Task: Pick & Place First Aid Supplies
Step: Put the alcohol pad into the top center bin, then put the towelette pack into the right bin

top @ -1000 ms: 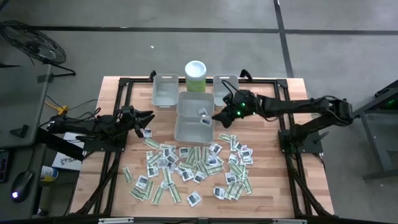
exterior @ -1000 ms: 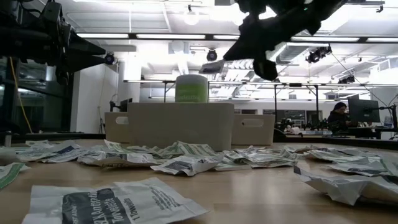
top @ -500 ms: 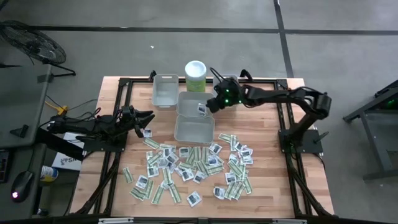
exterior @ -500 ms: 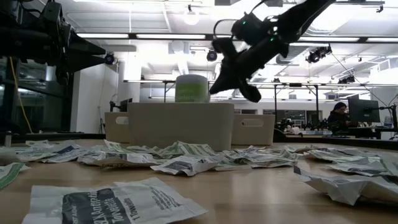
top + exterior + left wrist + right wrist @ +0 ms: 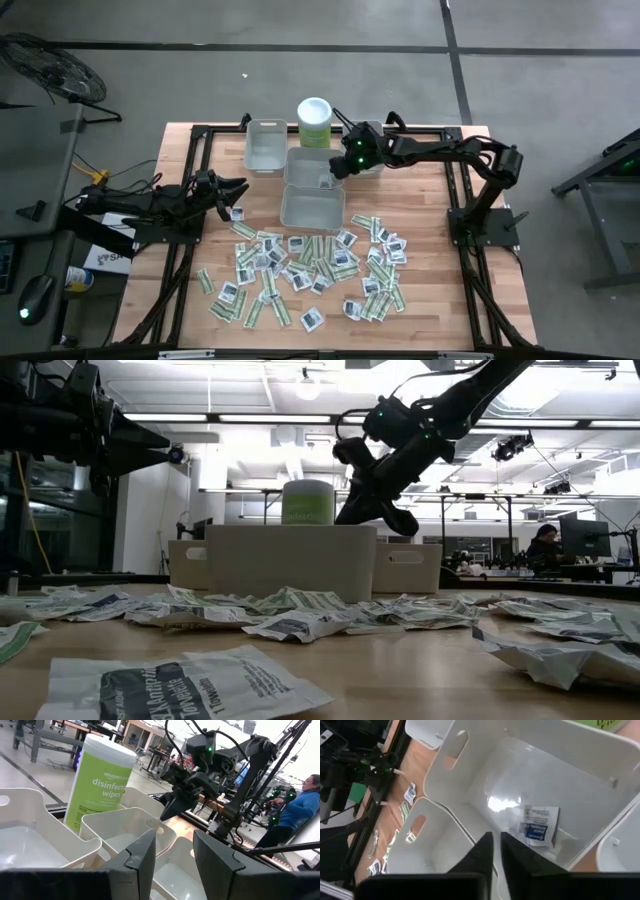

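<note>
White square packet (image 5: 538, 826) lies flat on the floor of the rear middle bin (image 5: 600, 765), nothing touching it. Looks dropped, not placed. Right gripper (image 5: 496, 851) hovers right above that bin, jaws nearly together with a thin gap, pinching nothing. Remaining packets (image 5: 310, 270) are scattered on the table (image 5: 450, 300) in front of the bins. Left gripper (image 5: 172, 857) waits at the left edge, spread and empty.

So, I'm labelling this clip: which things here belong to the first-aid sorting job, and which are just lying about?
Job:
- small flat paper packets, green-white strips and white squares, scattered on the wooden table
- one white square packet in the middle grey plastic bin
- right gripper over that bin

Lying about:
- tall pale green wipes canister with white lid
- left gripper, waiting at the left
</note>
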{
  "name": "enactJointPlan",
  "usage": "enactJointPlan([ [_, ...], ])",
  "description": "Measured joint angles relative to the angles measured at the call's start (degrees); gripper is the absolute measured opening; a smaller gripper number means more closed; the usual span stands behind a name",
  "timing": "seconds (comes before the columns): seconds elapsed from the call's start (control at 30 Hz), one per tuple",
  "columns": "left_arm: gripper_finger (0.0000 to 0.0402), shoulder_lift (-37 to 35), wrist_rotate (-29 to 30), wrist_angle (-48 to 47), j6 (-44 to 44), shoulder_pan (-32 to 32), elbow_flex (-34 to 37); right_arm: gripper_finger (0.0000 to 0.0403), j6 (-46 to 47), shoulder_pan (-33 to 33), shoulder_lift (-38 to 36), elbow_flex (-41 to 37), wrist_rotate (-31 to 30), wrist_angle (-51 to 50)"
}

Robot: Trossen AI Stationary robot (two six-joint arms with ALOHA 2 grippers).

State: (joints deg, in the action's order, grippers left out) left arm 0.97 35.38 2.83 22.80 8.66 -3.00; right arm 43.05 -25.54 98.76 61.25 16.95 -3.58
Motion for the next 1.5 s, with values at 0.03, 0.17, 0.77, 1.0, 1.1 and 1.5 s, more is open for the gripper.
enactJointPlan([
  [0.03,0.0131,0.0,0.0,0.0,0.0,0.01,-0.01,0.0051,0.0,0.0,0.0,0.0,-0.02,0.15],
  [0.17,0.0131,0.0,0.0,0.0,-0.01,-0.02,-0.01,0.0106,0.02,0.0,0.0,0.0,0.05,-0.01],
  [0.77,0.0131,0.02,0.0,0.02,-0.01,-0.01,0.0,0.017,5.18,8.17,-17.77,-15.15,0.76,-8.76],
  [1.0,0.0131,0.0,0.0,0.0,-0.02,-0.01,0.01,0.0166,10.24,15.08,-21.33,-23.14,-2.64,-7.73],
  [1.1,0.0131,0.02,0.0,0.0,0.0,0.0,0.01,0.017,11.47,17.91,-21.24,-24.7,-4.23,-6.87],
  [1.5,0.0131,0.0,0.0,0.0,0.0,0.01,0.01,0.0182,25.42,26.59,-15.82,-25.57,-10.97,-0.72],
])
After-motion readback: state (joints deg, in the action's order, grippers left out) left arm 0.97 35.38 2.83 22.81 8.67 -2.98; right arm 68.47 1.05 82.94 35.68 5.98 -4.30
